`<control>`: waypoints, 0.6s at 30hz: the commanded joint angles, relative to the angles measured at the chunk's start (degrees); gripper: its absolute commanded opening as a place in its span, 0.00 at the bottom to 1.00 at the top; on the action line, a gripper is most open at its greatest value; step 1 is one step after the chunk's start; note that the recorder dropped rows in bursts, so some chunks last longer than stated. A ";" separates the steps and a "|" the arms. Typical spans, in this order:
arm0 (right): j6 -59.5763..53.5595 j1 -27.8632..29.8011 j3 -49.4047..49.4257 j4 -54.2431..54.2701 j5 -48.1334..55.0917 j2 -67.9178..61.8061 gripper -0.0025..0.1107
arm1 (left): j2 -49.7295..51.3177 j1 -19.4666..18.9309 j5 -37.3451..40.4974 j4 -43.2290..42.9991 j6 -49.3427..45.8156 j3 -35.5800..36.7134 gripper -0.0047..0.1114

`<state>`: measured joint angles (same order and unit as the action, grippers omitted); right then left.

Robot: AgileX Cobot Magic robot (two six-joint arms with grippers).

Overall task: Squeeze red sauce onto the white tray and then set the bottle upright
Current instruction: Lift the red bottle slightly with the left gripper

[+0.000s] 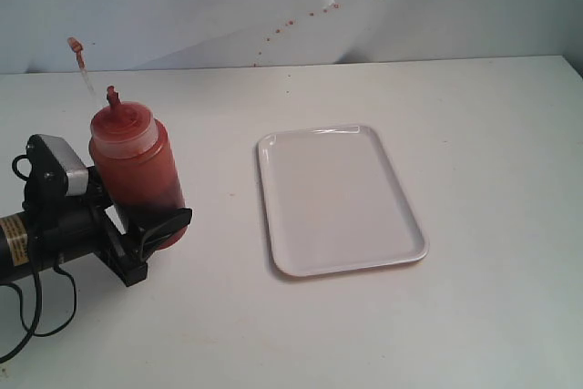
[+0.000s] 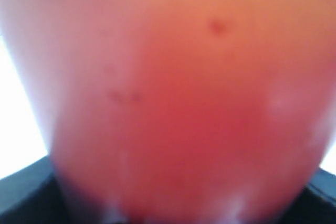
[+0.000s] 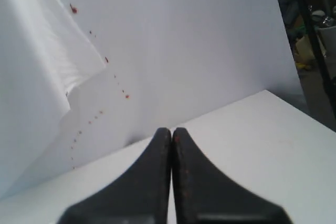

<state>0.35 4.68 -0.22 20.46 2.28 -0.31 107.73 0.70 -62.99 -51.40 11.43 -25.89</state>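
The bottle (image 1: 137, 166) stands nearly upright at the left of the table, tipped slightly, with its red nozzle (image 1: 113, 96) pointing up. Its small cap (image 1: 75, 44) sticks up on the thin tether. Dark red sauce (image 1: 148, 190) shows through the lower wall. My left gripper (image 1: 150, 225) is shut on the bottle's lower body. In the left wrist view the blurred bottle (image 2: 173, 103) fills the frame, with dark fingers (image 2: 21, 203) at the corners. The white tray (image 1: 337, 198) lies flat to the right of the bottle, with no drops showing on it. My right gripper (image 3: 171, 132) is shut and holds nothing.
A white backdrop with small reddish specks (image 1: 310, 14) rises behind the table. The left arm's black body and cables (image 1: 36, 252) sit at the near left edge. Past the backdrop's edge the right wrist view shows dark clutter (image 3: 310, 24).
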 commanded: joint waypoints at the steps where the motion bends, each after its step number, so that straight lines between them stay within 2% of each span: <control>1: 0.04 -0.16 0.22 4.62 -6.08 0.31 0.02 | -0.99 -0.07 -3.16 1.29 0.08 0.18 0.04; 13: 0.08 -0.16 0.22 6.08 -4.19 0.31 0.02 | -0.99 -0.07 -3.16 1.17 0.08 0.18 0.04; 18: -0.35 -0.16 0.22 5.93 -0.35 0.31 0.02 | -0.99 -0.07 -2.92 -0.26 0.44 0.18 0.04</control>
<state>0.57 4.68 -0.22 26.58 0.00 -0.31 107.73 0.70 -62.85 -51.78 11.43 -25.89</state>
